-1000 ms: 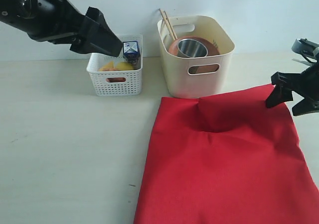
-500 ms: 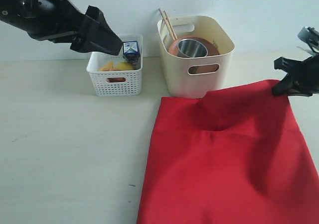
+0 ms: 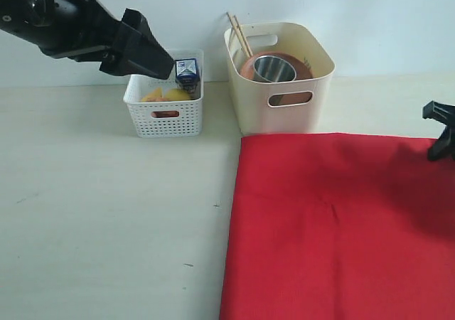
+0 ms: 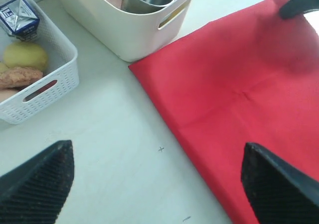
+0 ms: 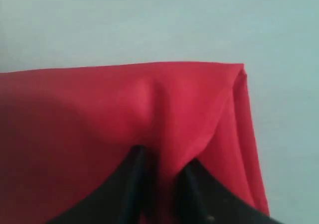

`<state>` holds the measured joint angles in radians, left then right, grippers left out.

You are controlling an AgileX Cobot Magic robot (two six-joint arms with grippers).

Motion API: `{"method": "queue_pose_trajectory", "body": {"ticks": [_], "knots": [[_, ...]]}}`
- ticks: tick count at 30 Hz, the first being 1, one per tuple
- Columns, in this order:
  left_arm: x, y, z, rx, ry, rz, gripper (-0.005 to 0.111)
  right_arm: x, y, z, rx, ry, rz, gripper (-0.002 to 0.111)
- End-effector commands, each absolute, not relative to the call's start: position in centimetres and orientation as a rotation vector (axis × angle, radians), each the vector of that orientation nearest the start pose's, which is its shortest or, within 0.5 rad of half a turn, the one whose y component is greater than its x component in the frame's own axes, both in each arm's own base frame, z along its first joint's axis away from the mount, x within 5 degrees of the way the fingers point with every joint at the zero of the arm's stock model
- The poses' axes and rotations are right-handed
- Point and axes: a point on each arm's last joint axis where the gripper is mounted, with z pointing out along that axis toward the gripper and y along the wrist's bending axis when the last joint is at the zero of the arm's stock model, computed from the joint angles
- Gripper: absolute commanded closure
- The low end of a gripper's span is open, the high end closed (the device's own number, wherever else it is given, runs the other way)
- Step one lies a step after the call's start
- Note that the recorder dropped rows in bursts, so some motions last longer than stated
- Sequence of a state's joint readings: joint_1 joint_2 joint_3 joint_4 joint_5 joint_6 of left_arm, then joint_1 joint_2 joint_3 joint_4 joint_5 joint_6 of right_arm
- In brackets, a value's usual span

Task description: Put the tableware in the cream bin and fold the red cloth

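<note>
The red cloth (image 3: pixel 341 220) lies flat on the table in front of the cream bin (image 3: pixel 281 117), its far edge straight. At the cloth's far right corner my right gripper (image 3: pixel 441 131) sits low; in the right wrist view a raised ridge of the red cloth (image 5: pixel 124 104) runs between its narrow jaws (image 5: pixel 162 157). The bin holds a steel cup (image 3: pixel 274 67), a brown plate (image 3: pixel 247 67) and two chopsticks (image 3: pixel 238 32). My left gripper (image 3: pixel 169 70) hangs open high above the white basket, with only table and the cloth's left edge (image 4: pixel 239 84) between its fingers (image 4: pixel 155 154) in the left wrist view.
A white perforated basket (image 3: pixel 165 117) left of the bin holds a blue-white milk carton (image 3: pixel 187 71), a lemon (image 4: pixel 25 55) and a sausage (image 4: pixel 17 77). A wall rises right behind both containers. Bare table stretches to the left of the cloth.
The right gripper has moved right to the picture's edge, drawing the cloth's far edge with it. The hump and dip near the bin are gone; the cloth lies flat. Left arm unmoved.
</note>
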<state>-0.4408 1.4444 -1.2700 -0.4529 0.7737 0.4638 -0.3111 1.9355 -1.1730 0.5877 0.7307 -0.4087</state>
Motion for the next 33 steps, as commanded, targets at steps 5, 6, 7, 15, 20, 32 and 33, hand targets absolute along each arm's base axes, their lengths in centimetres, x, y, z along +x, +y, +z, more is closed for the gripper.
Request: {"method": "queue_pose_trajectory", "body": {"ticks": [5, 6, 7, 15, 20, 32, 33], "knots": [[27.1, -15.9, 34.4, 0.824, 2.259, -0.522, 0.021, 35.1, -7.3, 16.7, 0.33, 2.813, 0.508, 0.032], [27.1, -15.9, 34.4, 0.825, 2.26, -0.523, 0.021, 35.0, -7.4, 17.3, 0.331, 2.809, 0.485, 0.032], [27.0, -15.9, 34.4, 0.83, 2.267, -0.525, 0.021, 34.6, -7.6, 18.3, 0.343, 2.806, 0.427, 0.032], [26.8, -15.8, 34.2, 0.858, 2.297, -0.527, 0.021, 30.1, -7.2, 15.8, 0.413, 3.072, 0.353, 0.032], [26.7, -15.8, 34.1, 0.858, 2.299, -0.53, 0.021, 29.3, -6.4, 14.8, 0.422, 3.062, 0.459, 0.032], [26.7, -15.8, 34.1, 0.858, 2.299, -0.53, 0.021, 30.9, -0.8, 12.9, 0.127, 3.047, 0.182, 0.032], [26.8, -15.8, 34.2, 0.857, 2.297, -0.529, 0.021, 31.0, -0.6, 12.8, 0.107, 3.046, 0.142, 0.032]]}}
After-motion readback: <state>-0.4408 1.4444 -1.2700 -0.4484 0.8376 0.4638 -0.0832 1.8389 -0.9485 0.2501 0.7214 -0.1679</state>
